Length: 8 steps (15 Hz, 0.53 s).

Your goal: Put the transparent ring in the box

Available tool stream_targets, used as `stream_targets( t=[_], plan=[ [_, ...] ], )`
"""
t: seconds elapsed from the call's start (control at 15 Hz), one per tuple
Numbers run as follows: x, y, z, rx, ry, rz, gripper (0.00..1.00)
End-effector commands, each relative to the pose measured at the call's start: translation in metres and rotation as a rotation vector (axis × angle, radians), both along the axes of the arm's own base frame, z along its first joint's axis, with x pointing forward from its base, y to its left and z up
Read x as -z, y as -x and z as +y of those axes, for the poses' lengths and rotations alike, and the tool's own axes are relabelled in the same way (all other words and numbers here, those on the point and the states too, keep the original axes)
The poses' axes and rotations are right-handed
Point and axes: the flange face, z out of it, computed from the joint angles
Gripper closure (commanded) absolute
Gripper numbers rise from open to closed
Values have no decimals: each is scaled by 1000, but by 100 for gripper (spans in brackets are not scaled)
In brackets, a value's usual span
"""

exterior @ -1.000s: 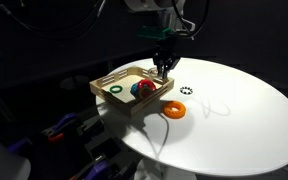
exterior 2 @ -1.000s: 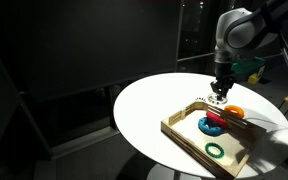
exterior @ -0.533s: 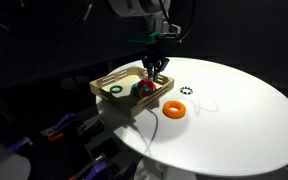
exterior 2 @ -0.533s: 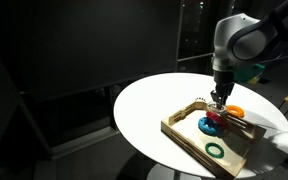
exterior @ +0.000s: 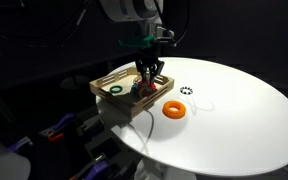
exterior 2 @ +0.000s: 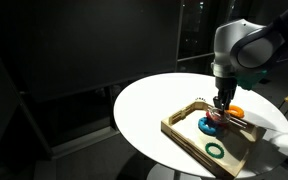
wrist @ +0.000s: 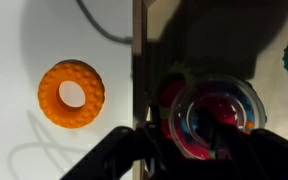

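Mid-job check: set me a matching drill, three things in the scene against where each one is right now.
Things:
1. orange ring
2. green ring
3. gripper

Places:
A. above the box
B. lying inside the box
C. on the table, outside the box

Pairs: 1-C, 2-B, 3-A.
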Motion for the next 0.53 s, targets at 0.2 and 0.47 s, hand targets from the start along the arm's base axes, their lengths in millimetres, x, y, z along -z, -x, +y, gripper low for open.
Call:
stream_targets(
  t=[0.2,0.47],
  plan=[
    [-6,6,-4,-28,7,-3,1],
    [-6,5,-7,-21,4,-1,0]
  ],
)
